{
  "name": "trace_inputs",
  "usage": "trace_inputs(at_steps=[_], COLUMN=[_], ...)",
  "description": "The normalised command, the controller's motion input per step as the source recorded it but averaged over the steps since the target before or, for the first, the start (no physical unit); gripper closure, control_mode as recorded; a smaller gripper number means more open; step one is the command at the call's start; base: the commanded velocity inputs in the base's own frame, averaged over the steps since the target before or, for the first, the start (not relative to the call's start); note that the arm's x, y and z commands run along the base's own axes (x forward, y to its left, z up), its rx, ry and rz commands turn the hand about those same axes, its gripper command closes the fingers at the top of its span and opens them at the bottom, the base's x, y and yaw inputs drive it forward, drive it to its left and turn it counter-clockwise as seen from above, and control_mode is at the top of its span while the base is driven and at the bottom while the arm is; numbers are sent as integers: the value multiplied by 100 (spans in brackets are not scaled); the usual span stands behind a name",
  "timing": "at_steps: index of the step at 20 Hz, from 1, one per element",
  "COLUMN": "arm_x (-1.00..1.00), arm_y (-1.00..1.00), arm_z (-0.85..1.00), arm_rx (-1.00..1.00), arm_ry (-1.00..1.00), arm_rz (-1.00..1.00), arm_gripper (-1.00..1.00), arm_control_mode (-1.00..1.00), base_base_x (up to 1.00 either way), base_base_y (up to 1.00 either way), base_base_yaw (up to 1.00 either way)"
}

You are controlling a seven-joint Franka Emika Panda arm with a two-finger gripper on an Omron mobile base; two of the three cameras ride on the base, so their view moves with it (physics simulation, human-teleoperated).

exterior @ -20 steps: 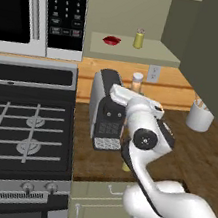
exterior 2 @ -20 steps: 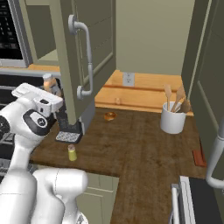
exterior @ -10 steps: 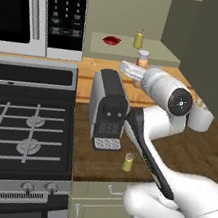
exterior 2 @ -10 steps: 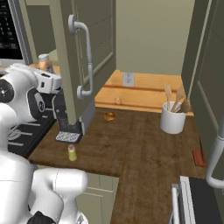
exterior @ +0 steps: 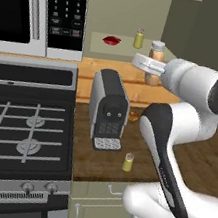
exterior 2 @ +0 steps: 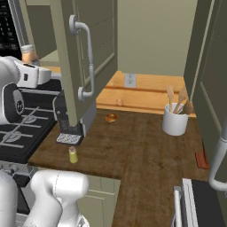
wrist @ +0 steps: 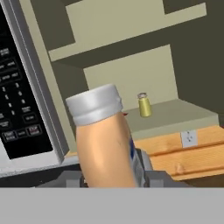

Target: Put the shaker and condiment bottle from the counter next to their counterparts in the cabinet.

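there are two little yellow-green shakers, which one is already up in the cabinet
The shaker standing on the cabinet shelf, right of the red item. The other shaker stands on the counter in front of the coffee machine.

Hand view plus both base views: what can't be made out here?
- End effector: fingertips hidden in the hand view behind the condiment bottle, which sits between them.
- Red item on the cabinet shelf: too small in the left base view to identify; the bottle nearly covers it in the hand view.
- Bottle's base: cut off by the hand view's bottom edge.
- Counter shaker: lid detail too small.
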Motion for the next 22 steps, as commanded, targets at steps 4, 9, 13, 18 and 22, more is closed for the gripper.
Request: trace_inputs(at_steps=[4,9,13,18,22], arm_x=[-1,30,2,27,67], arm_y=[-18,8,32,6,6], arm_z=[17,39,4,0,0], arm_rx=[8,5,0,3,0], arm_ry=[-8,1,0,-4,-1], arm_rz=[8,10,3,0,0], arm_gripper=[100,100,100,100,100], arm_control_mode=[-100,-100,-100,-100,-100], base_base_x=[0,0,0,0,0], base_base_y=[0,0,0,0,0], base_base_yaw=[0,0,0,0,0])
